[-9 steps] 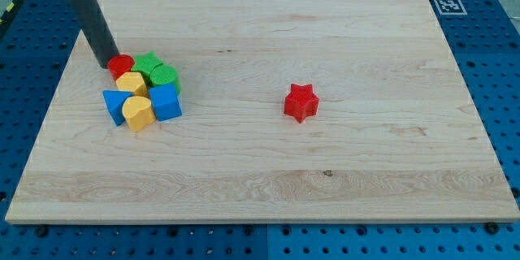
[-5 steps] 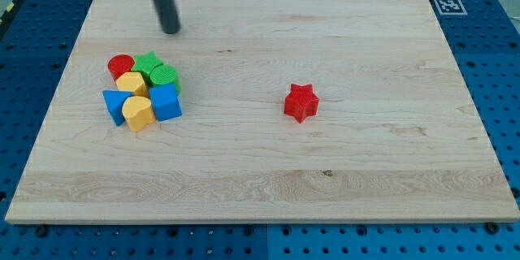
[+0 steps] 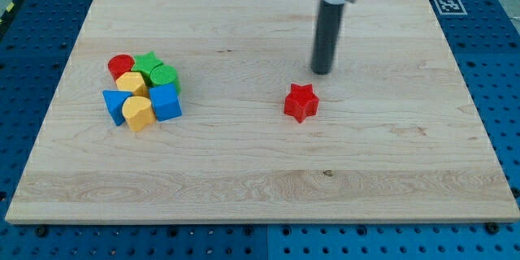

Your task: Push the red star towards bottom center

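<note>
The red star [image 3: 301, 102] lies on the wooden board [image 3: 260, 171], a little right of centre. My tip [image 3: 322, 71] stands just above and slightly to the right of the star, a small gap apart from it. The dark rod rises from the tip toward the view's top.
A tight cluster sits at the view's left: a red cylinder [image 3: 120, 67], a green star [image 3: 147, 62], a green cylinder [image 3: 164, 76], a yellow block [image 3: 132, 83], a blue triangle [image 3: 114, 102], a yellow block [image 3: 138, 113] and a blue block [image 3: 166, 102]. A marker tag [image 3: 448, 5] is at the board's top right corner.
My tip has swept from beside the red cylinder at the left, across the top of the board, to just above the red star. No block has moved.
</note>
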